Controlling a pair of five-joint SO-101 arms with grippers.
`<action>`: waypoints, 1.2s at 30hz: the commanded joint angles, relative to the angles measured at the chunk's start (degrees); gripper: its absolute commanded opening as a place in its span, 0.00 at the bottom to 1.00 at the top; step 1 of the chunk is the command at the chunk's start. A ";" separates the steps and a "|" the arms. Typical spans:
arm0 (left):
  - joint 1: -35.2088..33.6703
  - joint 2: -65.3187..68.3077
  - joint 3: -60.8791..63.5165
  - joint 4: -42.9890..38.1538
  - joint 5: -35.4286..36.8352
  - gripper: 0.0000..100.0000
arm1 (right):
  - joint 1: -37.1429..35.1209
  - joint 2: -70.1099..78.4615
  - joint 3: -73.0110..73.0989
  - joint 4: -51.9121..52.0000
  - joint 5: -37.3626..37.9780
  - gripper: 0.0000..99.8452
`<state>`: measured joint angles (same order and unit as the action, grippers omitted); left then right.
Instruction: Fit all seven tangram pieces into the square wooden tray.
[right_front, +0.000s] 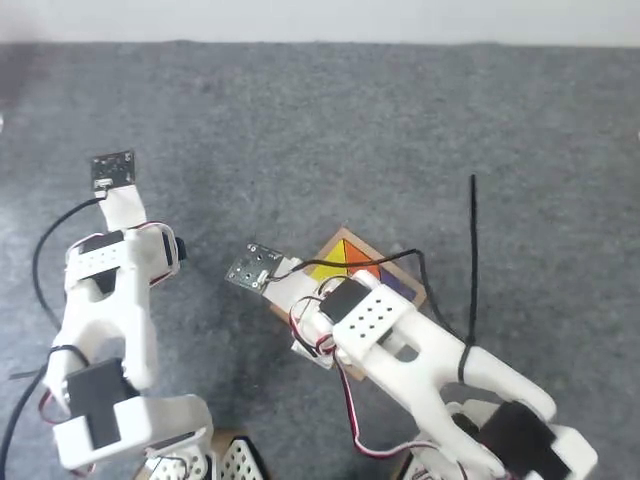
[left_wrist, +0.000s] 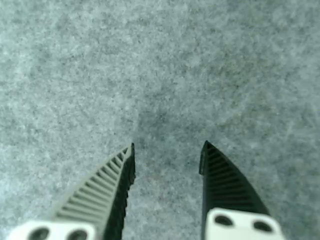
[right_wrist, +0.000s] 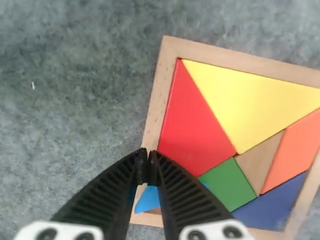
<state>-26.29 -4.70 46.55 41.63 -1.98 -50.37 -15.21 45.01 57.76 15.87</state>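
Note:
The square wooden tray (right_wrist: 155, 100) lies on grey felt, partly under my right arm (right_front: 400, 345) in the high view, where its rim (right_front: 362, 243) shows. In it lie a big red triangle (right_wrist: 190, 125), a big yellow triangle (right_wrist: 250, 100), an orange piece (right_wrist: 297, 150), a green square (right_wrist: 227, 182), a dark blue triangle (right_wrist: 270, 207) and a light blue piece (right_wrist: 147, 199) half hidden by my fingers. A tan triangle (right_wrist: 257, 162) sits between them; piece or bare floor, I cannot tell. My right gripper (right_wrist: 148, 152) is shut over the tray's rim. My left gripper (left_wrist: 168, 145) hangs open over bare felt.
Grey felt covers the whole table around the tray. My left arm (right_front: 105, 280) stands well to the tray's left. A black cable (right_front: 472, 250) runs from the right arm past the tray's right side.

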 joint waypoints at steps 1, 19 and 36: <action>0.35 -1.67 -0.13 -0.97 0.09 0.21 | 1.36 2.07 -1.49 -0.13 1.14 0.01; 0.35 -1.67 -0.13 -0.97 0.09 0.21 | 3.91 3.03 -0.53 2.68 3.96 0.01; 0.35 -1.67 -0.13 -0.97 0.09 0.21 | 12.97 -13.67 4.57 6.81 7.65 0.01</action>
<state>-26.29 -4.70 46.55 41.63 -1.98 -39.74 -23.12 49.32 63.12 22.37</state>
